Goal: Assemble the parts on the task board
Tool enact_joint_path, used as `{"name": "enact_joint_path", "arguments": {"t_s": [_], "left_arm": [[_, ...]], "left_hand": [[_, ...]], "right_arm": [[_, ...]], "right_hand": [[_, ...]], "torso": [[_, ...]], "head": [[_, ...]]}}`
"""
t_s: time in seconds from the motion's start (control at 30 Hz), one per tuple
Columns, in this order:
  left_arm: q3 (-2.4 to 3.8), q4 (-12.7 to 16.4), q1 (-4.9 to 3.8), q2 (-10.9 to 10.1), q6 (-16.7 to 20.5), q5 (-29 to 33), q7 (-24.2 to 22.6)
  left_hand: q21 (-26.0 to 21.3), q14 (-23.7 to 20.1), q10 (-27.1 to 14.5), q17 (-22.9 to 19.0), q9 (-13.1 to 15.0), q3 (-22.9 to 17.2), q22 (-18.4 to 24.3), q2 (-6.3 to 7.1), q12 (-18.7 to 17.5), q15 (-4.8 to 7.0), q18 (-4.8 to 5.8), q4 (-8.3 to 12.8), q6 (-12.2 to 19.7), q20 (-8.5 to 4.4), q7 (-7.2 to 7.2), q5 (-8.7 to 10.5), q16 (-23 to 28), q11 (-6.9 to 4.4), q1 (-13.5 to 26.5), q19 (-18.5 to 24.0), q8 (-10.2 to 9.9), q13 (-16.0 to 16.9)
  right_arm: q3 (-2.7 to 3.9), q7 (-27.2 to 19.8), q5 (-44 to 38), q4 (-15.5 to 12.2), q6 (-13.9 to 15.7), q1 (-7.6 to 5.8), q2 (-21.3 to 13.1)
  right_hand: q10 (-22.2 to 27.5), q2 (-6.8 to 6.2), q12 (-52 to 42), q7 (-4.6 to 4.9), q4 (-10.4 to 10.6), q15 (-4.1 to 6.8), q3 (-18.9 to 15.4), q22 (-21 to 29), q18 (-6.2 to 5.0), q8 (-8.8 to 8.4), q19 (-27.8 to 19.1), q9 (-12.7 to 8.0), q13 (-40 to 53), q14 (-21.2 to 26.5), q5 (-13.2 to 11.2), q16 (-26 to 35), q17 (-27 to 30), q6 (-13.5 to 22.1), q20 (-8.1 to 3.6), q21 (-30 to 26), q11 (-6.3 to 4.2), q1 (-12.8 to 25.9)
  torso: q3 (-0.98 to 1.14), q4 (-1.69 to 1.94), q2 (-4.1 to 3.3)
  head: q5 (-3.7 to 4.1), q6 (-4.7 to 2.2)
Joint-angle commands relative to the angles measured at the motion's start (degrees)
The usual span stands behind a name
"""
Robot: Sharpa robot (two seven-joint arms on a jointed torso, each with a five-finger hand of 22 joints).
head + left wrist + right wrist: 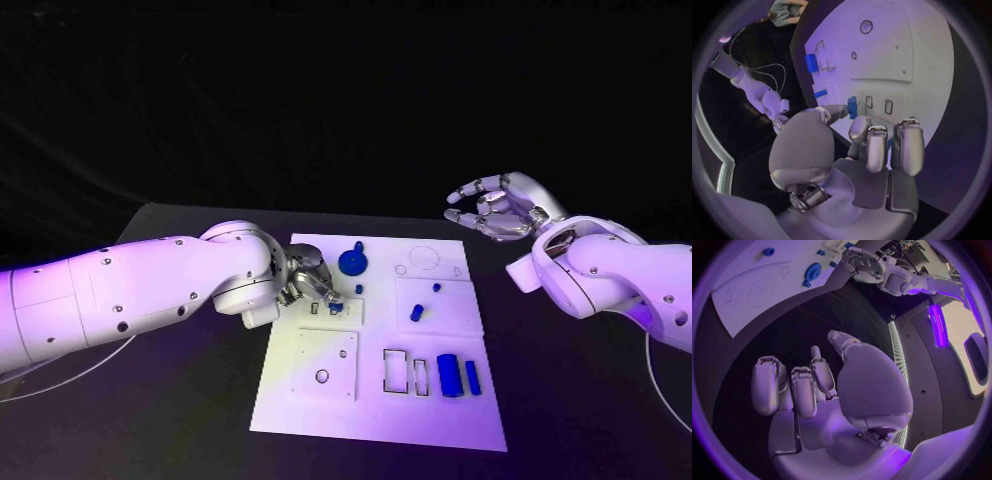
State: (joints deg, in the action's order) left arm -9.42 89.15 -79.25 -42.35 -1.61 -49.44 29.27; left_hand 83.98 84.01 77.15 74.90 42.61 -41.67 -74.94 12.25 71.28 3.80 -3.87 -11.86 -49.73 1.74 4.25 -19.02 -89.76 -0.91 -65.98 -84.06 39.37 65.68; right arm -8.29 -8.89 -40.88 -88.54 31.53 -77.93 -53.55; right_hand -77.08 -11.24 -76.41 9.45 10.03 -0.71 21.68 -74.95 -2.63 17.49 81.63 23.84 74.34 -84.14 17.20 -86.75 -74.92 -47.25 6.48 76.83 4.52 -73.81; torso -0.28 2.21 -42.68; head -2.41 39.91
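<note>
The left hand point(309, 283) pinches a small blue plastic part point(335, 306) at its fingertips, low over the white task board point(325, 400). It should seat squarely, I judge. Right hand point(498, 207) hovers, fingers loosely curled, empty.

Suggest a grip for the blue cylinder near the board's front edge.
The cylinder lies flat, long axis running front to back, a slimmer blue bar close on its right. Likely best: come from above and pinch mid-length across its round sides, the right-hand finger easing into that narrow gap.
</note>
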Motion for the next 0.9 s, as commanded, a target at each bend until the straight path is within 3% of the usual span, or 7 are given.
{"name": "enact_joint_path", "arguments": {"t_s": [0.03,0.43,0.9], "left_arm": [[-0.01,0.2,0.41,0.1,5.0,-5.0,-1.1],[-0.08,-0.4,1.55,0.5,3.4,-10.4,-0.1],[-0.14,-0.8,1.8,1.1,0.9,-12.1,0.2]], "left_hand": [[0.4,6.0,0.5,15.1,0.2,-11.1,-1.6,0.44,0.3,0.61,1.16,11.3,-1.4,-0.32,-0.73,-1.01,-0.2,-0.04,0.5,-0.6,0.1,0.2],[0.5,6.0,0.8,15.1,0.7,-11.1,-1.9,1.05,0.3,0.87,1.21,11.4,-2.2,-0.52,-1.05,-3.51,-0.2,-0.34,1.0,-0.8,0.3,0.3],[0.6,6.0,1.0,15.1,1.0,-11.1,-1.9,1.32,0.4,0.99,1.21,11.4,-2.5,-0.53,-1.2,-4.64,-0.2,-0.48,1.3,-0.8,0.4,0.4]], "right_arm": [[0.01,-0.3,-1.0,0.0,-0.5,0.04,0.0],[-0.01,-0.3,-1.5,0.0,-0.5,0.08,-0.1],[-0.01,-0.2,-1.5,0.1,-0.5,0.09,-0.1]], "right_hand": [[0.3,-0.2,0.4,-0.13,0.1,0.45,0.3,-4.9,-0.93,0.36,-0.4,-0.1,-0.1,-3.6,0.2,0.3,-5.4,-0.1,-0.11,-0.2,-0.07,0.5],[0.3,-0.2,0.4,-0.13,0.1,0.45,0.3,-4.9,-0.93,0.36,-0.4,-0.1,-0.1,-3.6,0.2,0.3,-5.4,-0.1,-0.11,-0.2,-0.07,0.5],[0.3,-0.28,0.4,-0.13,0.1,0.46,0.3,-4.9,-0.94,0.4,-0.4,-0.1,-0.1,-3.5,0.3,0.3,-5.3,-0.1,-0.12,-0.2,-0.07,0.6]], "torso": [[0.01,0.03,0.1],[0.01,-0.1,-0.09],[0.01,-0.07,-0.05]], "head": [[-0.2,0.09],[-0.29,-0.01],[-0.32,0.2]]}}
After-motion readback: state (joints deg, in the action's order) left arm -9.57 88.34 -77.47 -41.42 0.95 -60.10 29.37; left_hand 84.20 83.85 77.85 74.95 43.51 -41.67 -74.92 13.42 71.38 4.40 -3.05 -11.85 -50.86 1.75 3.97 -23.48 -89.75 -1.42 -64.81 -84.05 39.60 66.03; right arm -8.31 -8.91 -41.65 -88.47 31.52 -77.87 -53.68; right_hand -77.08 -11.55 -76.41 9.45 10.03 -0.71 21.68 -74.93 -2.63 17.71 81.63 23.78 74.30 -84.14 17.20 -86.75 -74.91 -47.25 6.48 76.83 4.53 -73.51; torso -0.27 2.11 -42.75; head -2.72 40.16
